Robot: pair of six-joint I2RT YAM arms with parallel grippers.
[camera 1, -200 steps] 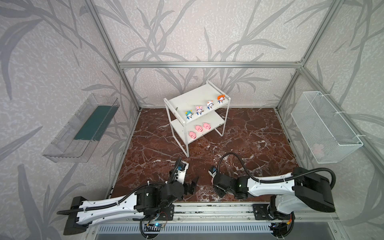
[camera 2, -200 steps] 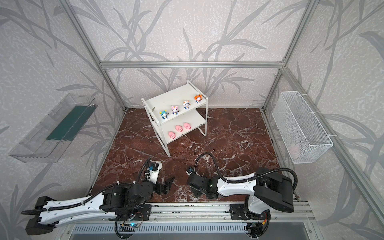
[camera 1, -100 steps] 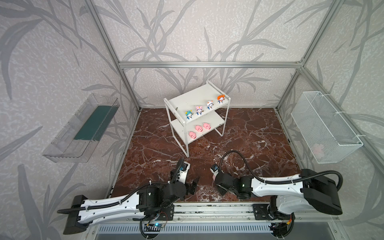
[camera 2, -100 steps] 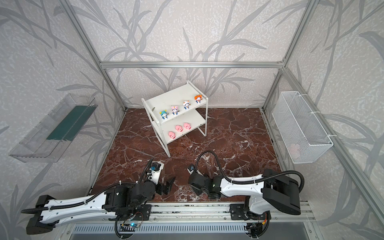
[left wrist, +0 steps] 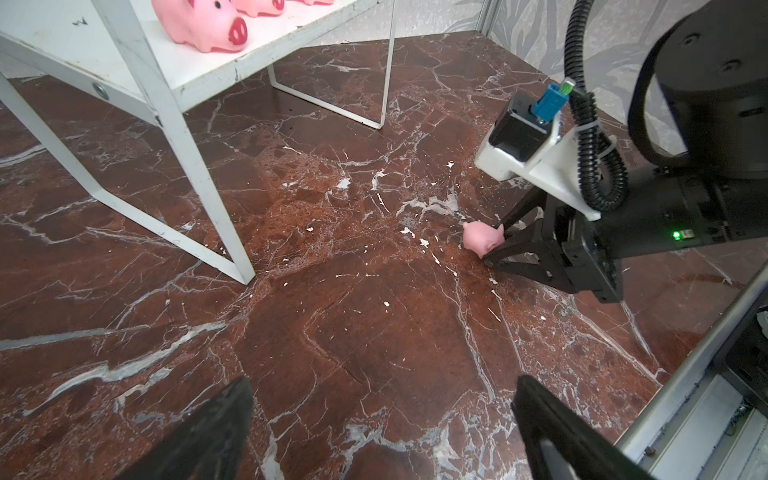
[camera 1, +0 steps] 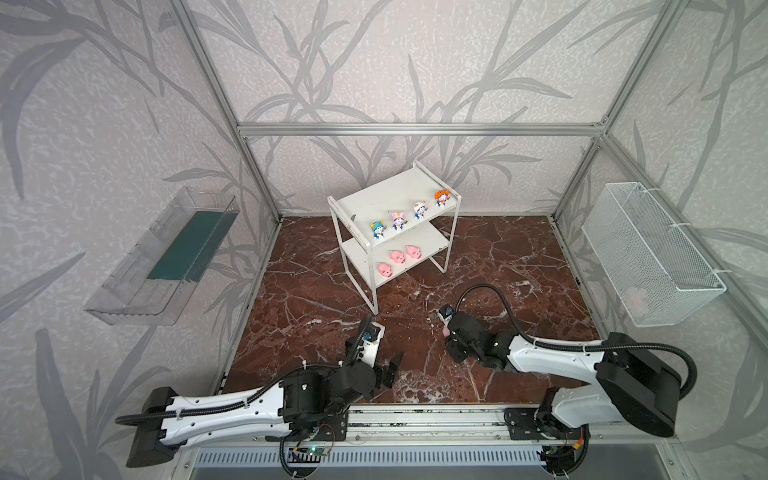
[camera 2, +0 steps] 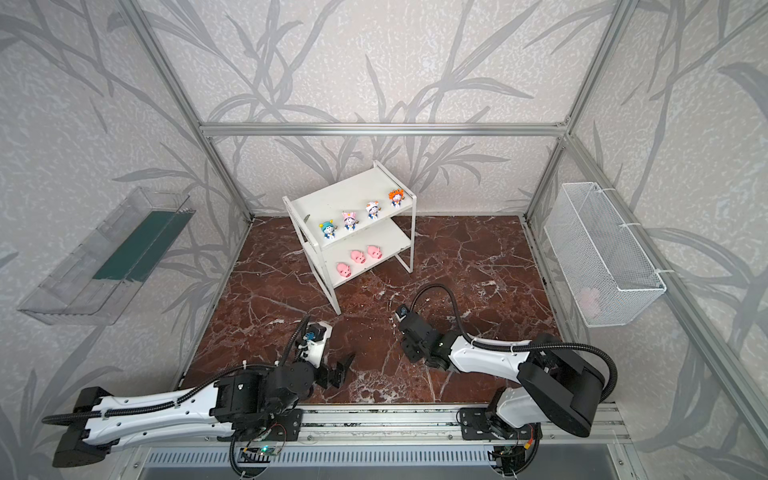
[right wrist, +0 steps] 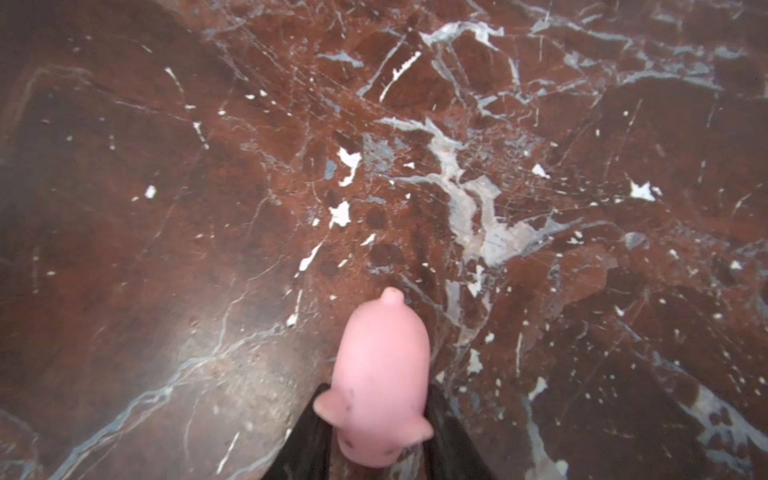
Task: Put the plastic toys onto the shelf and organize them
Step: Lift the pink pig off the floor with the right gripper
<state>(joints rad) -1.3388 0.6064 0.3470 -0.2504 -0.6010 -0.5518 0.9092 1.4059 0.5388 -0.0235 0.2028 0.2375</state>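
The white two-tier shelf stands at the back of the marble floor. Several blue-and-white figurines line its top board, and three pink pigs lie on the lower board. My right gripper is shut on the head of another small pink pig, low over the floor at front centre. The left wrist view shows that pig between the right gripper's black fingers. My left gripper stands open and empty near the front edge.
A white wire-mesh basket hangs on the right wall with a pale pink lump inside. A clear tray with a dark green panel hangs on the left wall. The shelf's white legs stand ahead of my left gripper.
My right gripper has moved a little away from the front edge, toward the shelf, with the pig between its fingers. The left arm has stayed in place.
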